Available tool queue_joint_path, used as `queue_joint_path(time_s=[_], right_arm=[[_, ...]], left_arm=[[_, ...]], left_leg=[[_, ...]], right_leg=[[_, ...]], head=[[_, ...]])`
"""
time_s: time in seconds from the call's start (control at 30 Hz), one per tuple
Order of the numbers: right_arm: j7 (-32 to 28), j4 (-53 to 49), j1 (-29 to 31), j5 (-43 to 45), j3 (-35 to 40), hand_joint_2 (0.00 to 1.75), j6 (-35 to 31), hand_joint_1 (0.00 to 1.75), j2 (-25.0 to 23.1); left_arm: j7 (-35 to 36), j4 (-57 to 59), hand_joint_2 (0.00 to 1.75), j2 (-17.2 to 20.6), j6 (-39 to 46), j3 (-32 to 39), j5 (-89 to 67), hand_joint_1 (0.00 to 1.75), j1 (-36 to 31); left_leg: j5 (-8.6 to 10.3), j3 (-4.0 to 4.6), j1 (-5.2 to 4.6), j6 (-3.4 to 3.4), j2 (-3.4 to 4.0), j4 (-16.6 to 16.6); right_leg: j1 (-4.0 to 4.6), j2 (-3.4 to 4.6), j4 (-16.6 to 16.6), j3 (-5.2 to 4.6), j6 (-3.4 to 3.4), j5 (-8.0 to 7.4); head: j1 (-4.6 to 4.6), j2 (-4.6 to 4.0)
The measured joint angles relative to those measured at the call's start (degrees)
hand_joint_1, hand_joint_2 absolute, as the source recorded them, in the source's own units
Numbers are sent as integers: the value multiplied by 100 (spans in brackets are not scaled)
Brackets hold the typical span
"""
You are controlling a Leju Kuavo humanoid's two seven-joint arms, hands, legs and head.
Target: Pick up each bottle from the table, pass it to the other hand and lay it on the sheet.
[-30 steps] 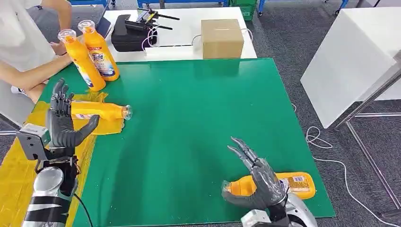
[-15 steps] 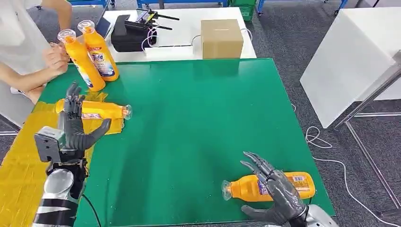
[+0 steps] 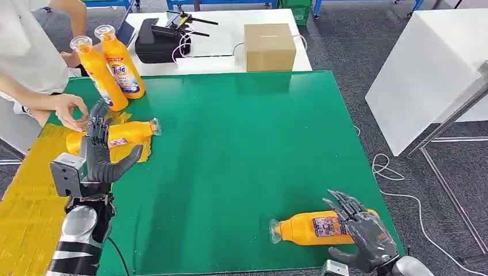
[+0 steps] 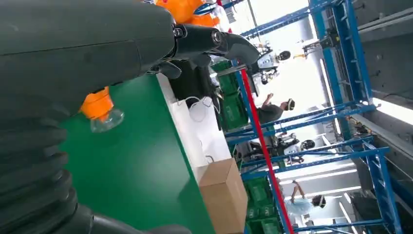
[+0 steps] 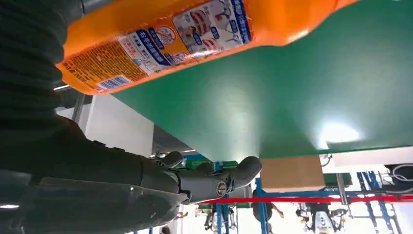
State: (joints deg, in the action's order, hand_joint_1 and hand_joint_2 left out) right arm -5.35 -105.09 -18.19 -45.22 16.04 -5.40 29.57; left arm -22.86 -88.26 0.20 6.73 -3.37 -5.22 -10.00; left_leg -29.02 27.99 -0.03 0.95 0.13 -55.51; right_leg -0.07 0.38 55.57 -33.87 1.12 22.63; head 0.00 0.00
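Note:
An orange bottle (image 3: 311, 227) lies on its side near the front right of the green mat (image 3: 241, 144), cap pointing left. My right hand (image 3: 362, 234) sits at its base end, fingers spread over it and thumb apart; in the right wrist view the bottle (image 5: 195, 29) lies beside the hand (image 5: 146, 180) without being gripped. Another orange bottle (image 3: 125, 133) lies on the yellow sheet (image 3: 29, 201). My left hand (image 3: 99, 154) stands open just in front of it, fingers up. Its cap (image 4: 102, 111) shows past the hand in the left wrist view.
A person's hand (image 3: 70, 109) reaches to the bottle on the sheet. Two orange bottles (image 3: 112, 69) stand upright at the mat's far left corner. A cardboard box (image 3: 269, 46) and a black case (image 3: 161, 40) sit on the white table behind.
My right hand has drawn back and right to the lying bottle's base end. My left hand moved a little to the right in front of the sheet bottle. The person's hand came down to that bottle, which shifted a little.

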Motion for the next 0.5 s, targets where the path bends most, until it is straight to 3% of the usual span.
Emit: queue_joint_path(time_s=[0.5], right_arm=[[271, 551, 321, -251, 227, 175, 225, 0, 240]], left_arm=[[133, 105, 175, -44, -7, -4, 63, 0, -31]], left_leg=[[0, -5, -1, 0, 2, 0]], right_leg=[[-1, 1, 0, 0, 0, 0]], head=[[0, 0]])
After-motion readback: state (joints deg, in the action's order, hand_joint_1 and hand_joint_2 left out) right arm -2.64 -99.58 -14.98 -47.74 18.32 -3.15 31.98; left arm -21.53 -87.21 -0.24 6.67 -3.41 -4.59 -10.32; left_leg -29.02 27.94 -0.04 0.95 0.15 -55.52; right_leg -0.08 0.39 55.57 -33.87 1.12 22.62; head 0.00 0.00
